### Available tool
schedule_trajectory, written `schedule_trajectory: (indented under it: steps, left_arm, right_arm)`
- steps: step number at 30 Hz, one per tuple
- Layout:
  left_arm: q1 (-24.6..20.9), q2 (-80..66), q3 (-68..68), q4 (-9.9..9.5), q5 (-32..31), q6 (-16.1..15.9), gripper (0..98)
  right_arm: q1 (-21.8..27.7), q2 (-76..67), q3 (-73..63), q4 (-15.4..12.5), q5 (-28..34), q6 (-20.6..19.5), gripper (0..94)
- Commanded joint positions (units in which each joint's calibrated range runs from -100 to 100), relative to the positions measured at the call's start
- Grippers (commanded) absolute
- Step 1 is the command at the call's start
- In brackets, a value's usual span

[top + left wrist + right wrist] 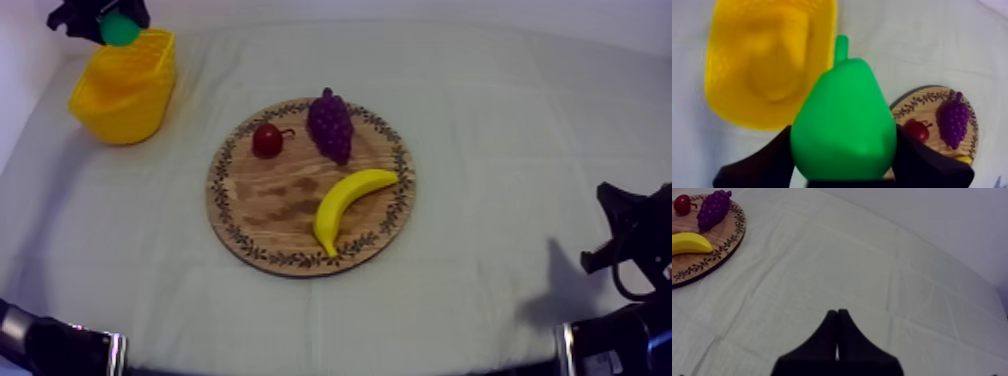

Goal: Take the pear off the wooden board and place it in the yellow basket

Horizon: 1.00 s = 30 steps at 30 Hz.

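My left gripper (110,22) is shut on the green pear (120,29) and holds it in the air over the far rim of the yellow basket (125,88) at the table's back left. The left wrist view has the pear (844,125) clamped between the black fingers (767,160), stem up, beside and above the basket (767,65). The round wooden board (275,195) lies mid-table. My right gripper (837,333) rests shut on nothing, as a narrow wedge over bare cloth, and its arm (630,250) sits low at the right.
On the board lie a small red fruit (267,140), a bunch of purple grapes (330,124) and a yellow banana (345,205). Bare cloth stretches between board and basket, and to the right of the board.
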Motion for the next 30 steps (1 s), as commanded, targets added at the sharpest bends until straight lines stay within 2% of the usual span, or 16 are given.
schedule_trajectory:
  steps: [1,10,30]
  left_arm:
    - [-2.34,1.11,-2.00,0.05,-0.05,-0.77,54.8]
    - [-6.05,5.14,-8.28,0.07,-0.04,-2.58,55.1]
    - [-7.25,19.05,-14.21,1.05,-1.82,-3.20,55.2]
  right_arm:
    - [0.01,-0.03,-0.02,-0.05,-0.01,0.00,0.2]
    - [0.01,-0.03,-0.02,-0.05,-0.01,0.00,0.2]
    - [0.01,-0.03,-0.02,-0.05,-0.01,0.00,0.2]
